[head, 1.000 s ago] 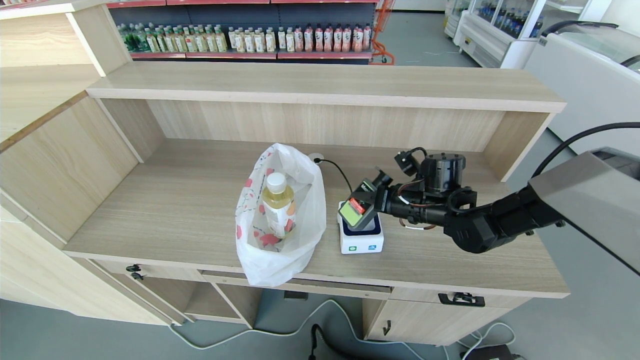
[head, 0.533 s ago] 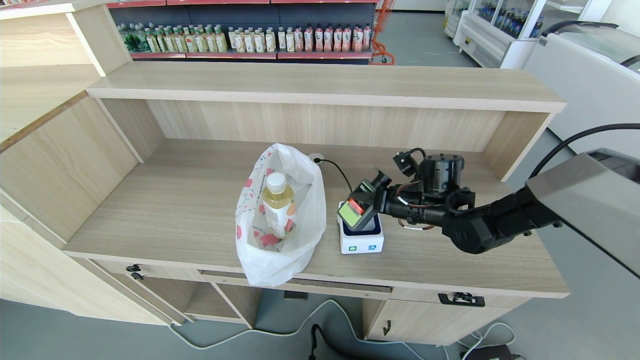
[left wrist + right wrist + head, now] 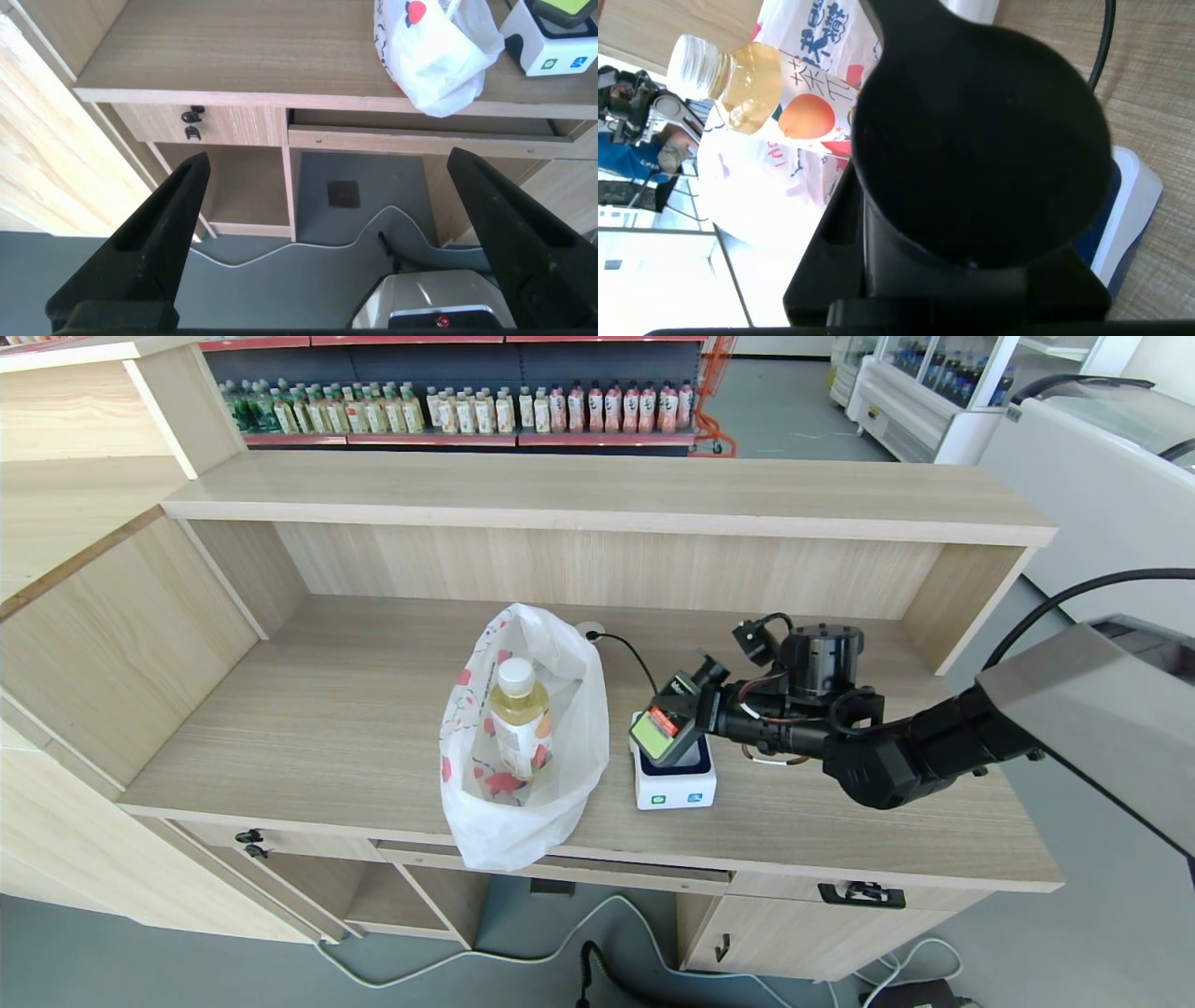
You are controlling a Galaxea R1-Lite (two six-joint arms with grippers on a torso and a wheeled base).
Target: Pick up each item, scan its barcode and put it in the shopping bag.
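My right gripper point(image 3: 676, 721) is shut on a small black container point(image 3: 660, 735) with a green and red label, tilted just above the white scanner point(image 3: 674, 786). In the right wrist view the container's black round body point(image 3: 980, 159) covers most of the scanner point(image 3: 1134, 210). Left of the scanner stands the white shopping bag point(image 3: 565, 770) with a bottle of yellow tea point(image 3: 518, 719) upright inside. My left gripper point(image 3: 329, 182) hangs open in front of the counter, higher than its top, with nothing between its fingers; beyond it lie the bag point(image 3: 434, 56) and the scanner point(image 3: 551, 51).
A black cable point(image 3: 627, 653) runs from the scanner to a hole at the back of the wooden counter point(image 3: 327, 728). A raised ledge point(image 3: 597, 495) walls the back and sides. Drawers with black handles point(image 3: 861, 894) sit under the front edge.
My right arm has hardly moved, with the container still held over the scanner. The bag and bottle have not moved.
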